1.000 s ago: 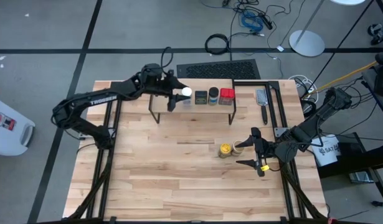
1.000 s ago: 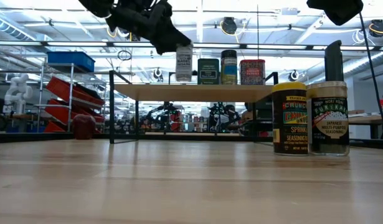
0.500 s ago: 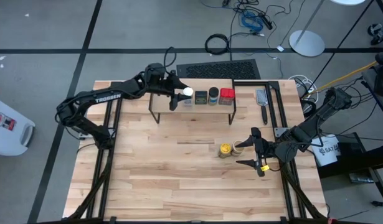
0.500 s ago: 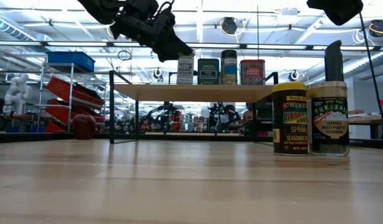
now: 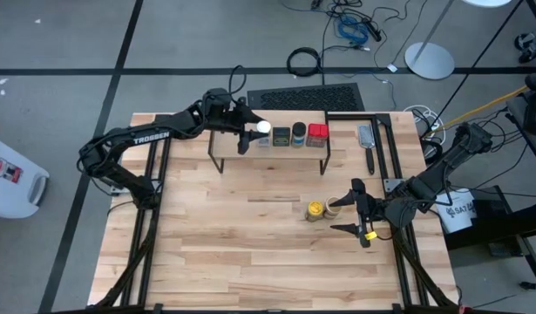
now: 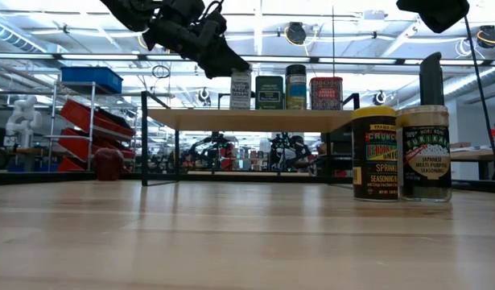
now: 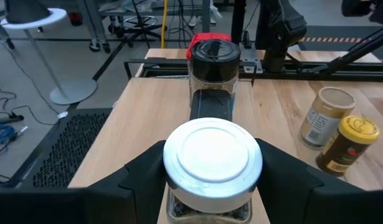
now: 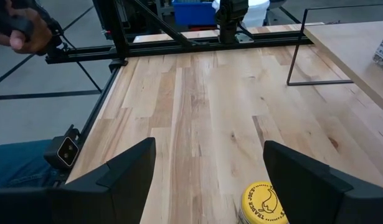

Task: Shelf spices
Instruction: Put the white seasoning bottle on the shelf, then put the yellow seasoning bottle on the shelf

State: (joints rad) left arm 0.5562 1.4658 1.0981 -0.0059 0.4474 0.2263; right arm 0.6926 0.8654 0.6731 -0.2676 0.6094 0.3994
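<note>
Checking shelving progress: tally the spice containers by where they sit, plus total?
On the shelf: 4 (white-capped jar between the left fingers, dark tin, dark-lidded jar, red tin)
On the table: 2 (yellow-topped jar, tan-topped jar)
Total: 6

Two dark jointed arms (image 5: 137, 144) (white lettering); yellow tag (image 5: 369, 235).

A grater (image 5: 366, 137) lies beside a black mat (image 5: 305, 97).
</note>
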